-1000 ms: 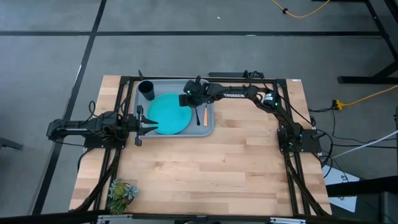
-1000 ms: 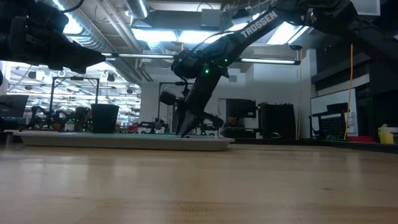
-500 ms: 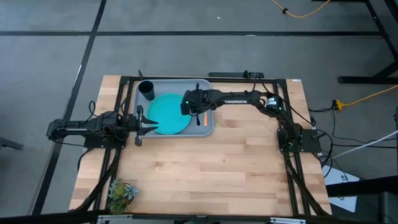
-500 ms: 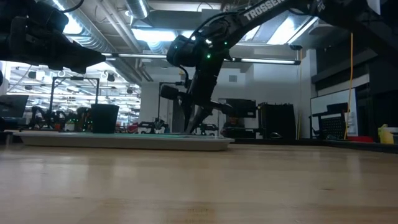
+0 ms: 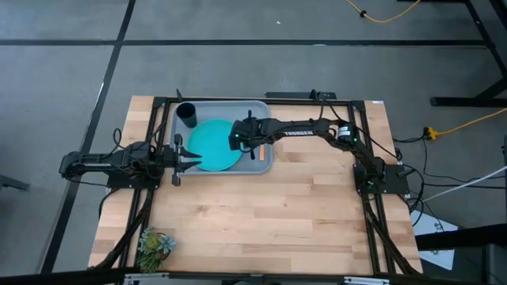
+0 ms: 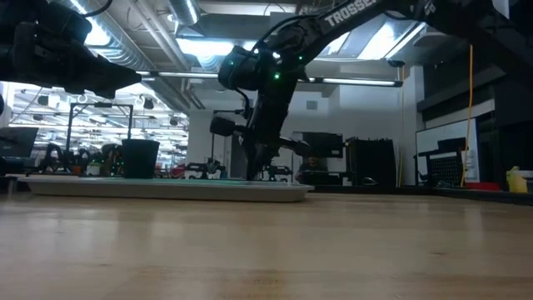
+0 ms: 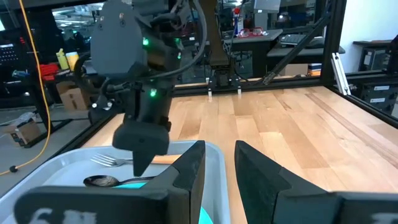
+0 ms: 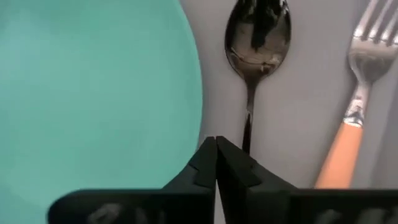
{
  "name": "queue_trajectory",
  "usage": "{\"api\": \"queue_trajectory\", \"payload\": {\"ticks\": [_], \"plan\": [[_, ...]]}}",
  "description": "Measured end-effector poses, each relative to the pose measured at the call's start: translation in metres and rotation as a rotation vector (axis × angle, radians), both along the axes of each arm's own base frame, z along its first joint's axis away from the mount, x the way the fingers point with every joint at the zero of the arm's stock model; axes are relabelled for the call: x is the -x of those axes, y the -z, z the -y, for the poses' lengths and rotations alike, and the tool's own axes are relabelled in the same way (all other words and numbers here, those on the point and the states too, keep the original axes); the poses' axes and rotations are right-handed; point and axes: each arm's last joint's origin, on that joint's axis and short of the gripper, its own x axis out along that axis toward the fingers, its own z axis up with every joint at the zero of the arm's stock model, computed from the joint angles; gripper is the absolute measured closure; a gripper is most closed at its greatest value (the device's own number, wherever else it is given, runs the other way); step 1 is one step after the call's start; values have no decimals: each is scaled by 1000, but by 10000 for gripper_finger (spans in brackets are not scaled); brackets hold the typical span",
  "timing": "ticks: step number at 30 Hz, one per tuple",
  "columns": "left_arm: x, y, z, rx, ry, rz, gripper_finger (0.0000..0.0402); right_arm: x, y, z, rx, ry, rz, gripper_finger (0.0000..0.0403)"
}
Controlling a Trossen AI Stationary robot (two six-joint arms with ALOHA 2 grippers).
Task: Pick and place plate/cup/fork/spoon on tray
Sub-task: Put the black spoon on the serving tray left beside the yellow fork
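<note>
The right arm is stretched out long from its base, wrist bent down, w/ the right gripper (image 8: 216,163) pointed straight down and held low. Its fingers are pressed together, tips touching. The left arm is kept low and flat at its own side; the left gripper (image 7: 219,163) is held w/ fingers apart.

right arm (image 5: 293,127) over tray (image 5: 214,108), table's near half (image 5: 261,222) open

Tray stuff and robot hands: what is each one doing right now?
tray: flat on table, holding everything.
plate: flat on tray.
cup: upright on tray.
spoon: lying beside plate.
fork: lying beside spoon.
right gripper: shut, empty, above spoon handle.
left gripper: open, waiting at tray edge.
</note>
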Motion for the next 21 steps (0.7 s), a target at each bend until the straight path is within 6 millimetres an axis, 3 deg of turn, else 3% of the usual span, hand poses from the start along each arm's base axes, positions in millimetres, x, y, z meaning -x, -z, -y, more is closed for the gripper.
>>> {"api": "queue_trajectory", "payload": {"ticks": [10,21], "plan": [[0,0,0,0,0,0,321,-4,17,3,-30,20,-1,399],[0,0,0,0,0,0,321,-4,15,12,6,49,17,399]]}}
